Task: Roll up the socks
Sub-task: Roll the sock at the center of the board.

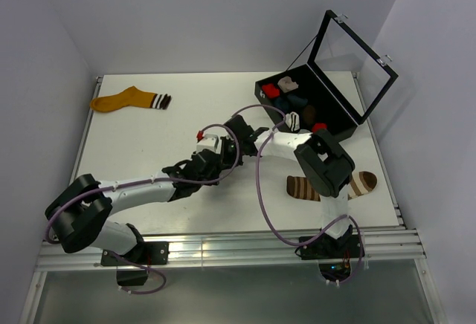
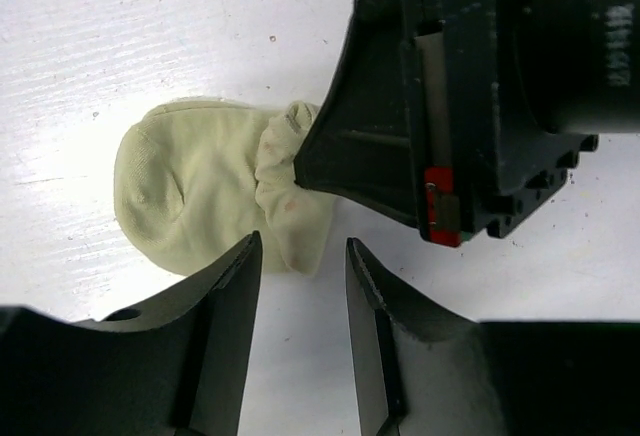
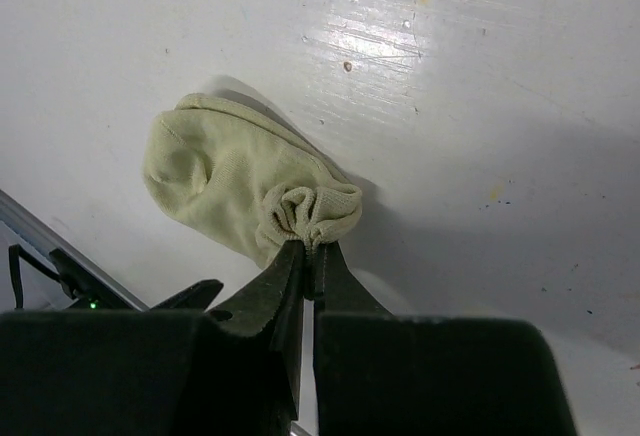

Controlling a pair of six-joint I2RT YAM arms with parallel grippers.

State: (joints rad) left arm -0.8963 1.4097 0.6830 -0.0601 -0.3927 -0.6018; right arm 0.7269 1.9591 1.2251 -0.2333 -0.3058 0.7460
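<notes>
Right tool [image 3: 308, 251] pinches bunched cuff of short cream fabric sock [image 3: 225, 181], left tool [image 2: 303, 248] parted, empty; roll barely begun, brown striped sock [image 1: 299, 188] flat.

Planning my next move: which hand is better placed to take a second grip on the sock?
Left. The left hand is open and holds nothing, its fingertips right at the edge of the sock. The right hand is shut on the bunched cuff, so it is occupied.

Enclosed at the back and both sides by plain pale lilac-grey walls [image 1: 223, 12]. Below, a flat white painted surface [image 1: 149, 146], lightly scuffed and speckled, edged on the near side with a ribbed silver metal rail [image 1: 223, 253]. Glossy under bright light, with a glare patch [image 3: 370, 41].
</notes>
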